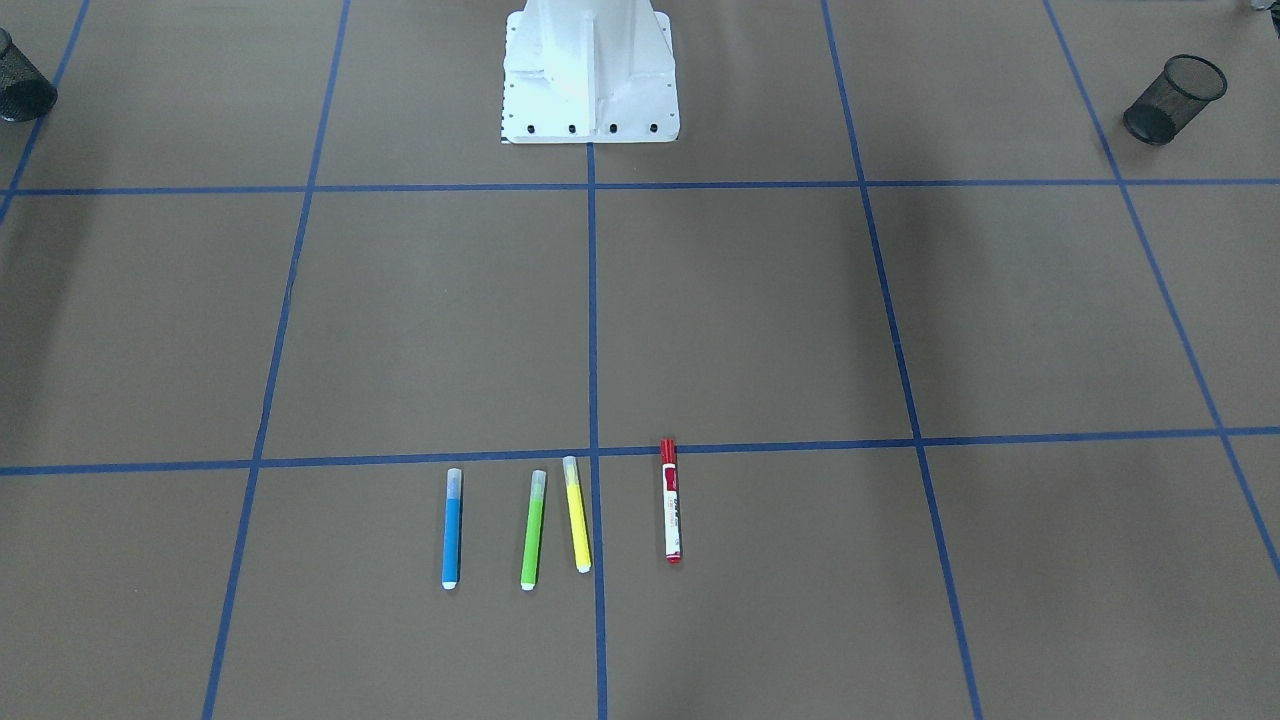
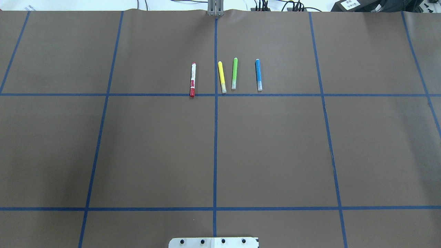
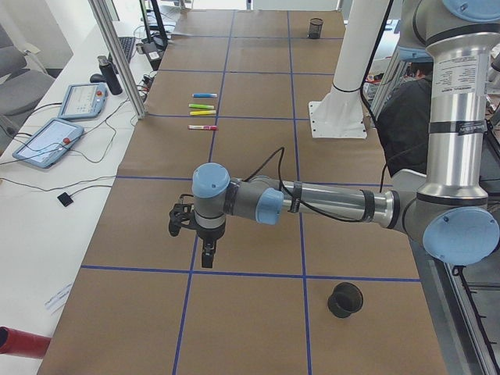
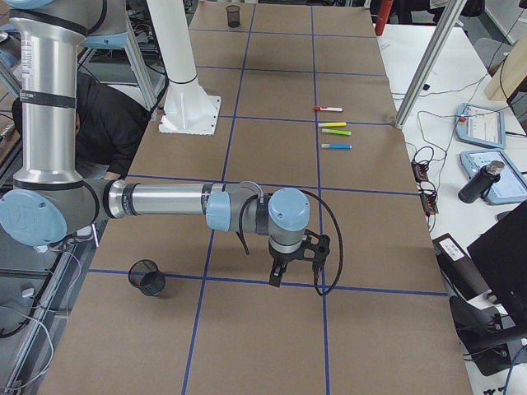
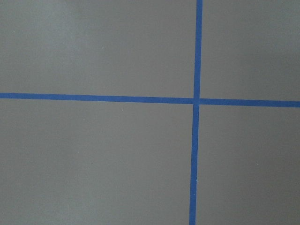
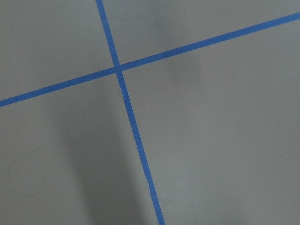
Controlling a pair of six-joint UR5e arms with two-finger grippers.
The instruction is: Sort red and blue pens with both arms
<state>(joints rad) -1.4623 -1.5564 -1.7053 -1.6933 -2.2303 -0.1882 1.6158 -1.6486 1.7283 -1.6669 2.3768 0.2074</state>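
Plainly, four pens lie in a row by the counter's far edge, with an arm over each end.
The red pen (image 2: pixel 193 80) lies on the robot's left of the centre tape line, and its capped end touches the cross tape. The blue pen (image 2: pixel 258 74) lies on the right end of the row, with the yellow marker (image 2: pixel 222 76) and green marker (image 2: pixel 234 73) close together between them. The left arm (image 3: pixel 312 201) reaches out over the counter's left end, its left tool (image 3: pixel 207 258) pointing down above the paper. The right arm (image 4: pixel 165 200) does likewise at the right end with the right tool (image 4: pixel 277 276). The fingers of both are apart. A black mesh cup (image 1: pixel 1175 98) stands near each corner on the robot's side.
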